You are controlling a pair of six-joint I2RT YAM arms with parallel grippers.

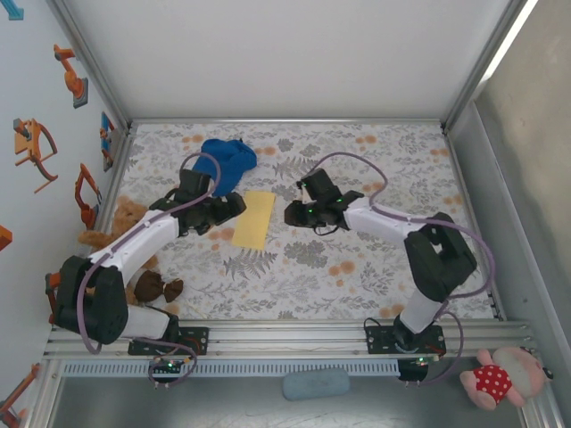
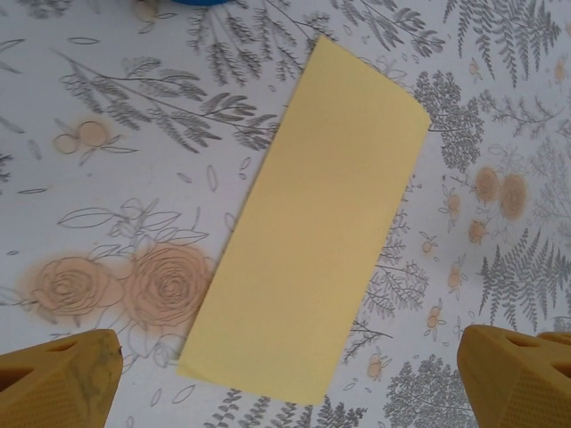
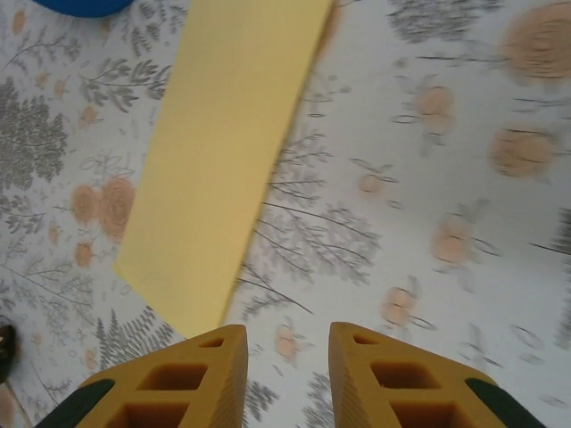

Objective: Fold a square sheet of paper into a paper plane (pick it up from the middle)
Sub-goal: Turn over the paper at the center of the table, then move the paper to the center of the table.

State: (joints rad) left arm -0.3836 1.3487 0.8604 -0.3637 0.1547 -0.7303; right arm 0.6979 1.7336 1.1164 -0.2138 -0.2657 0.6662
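Top external view: the yellow paper (image 1: 253,219) lies flat on the flowered tablecloth (image 1: 357,267), folded into a long narrow rectangle, between the two grippers. The left gripper (image 1: 234,207) is just beside the paper's left long edge. The right gripper (image 1: 291,214) is near the right long edge but apart from it. A blue cap (image 1: 227,159) lies past the paper's far end, close to it but not touching. A brown teddy bear (image 1: 118,221) sits at the left side of the table, beside the left arm.

From the left wrist, the fingers (image 2: 62,379) stand wide apart, released, and the paper rests on the cloth ahead of them, gripped by nothing. From the right wrist, the fingers (image 3: 187,374) have a narrow gap with bare cloth showing in it. They grasp nothing, and the paper's near corner lies just ahead of one finger.
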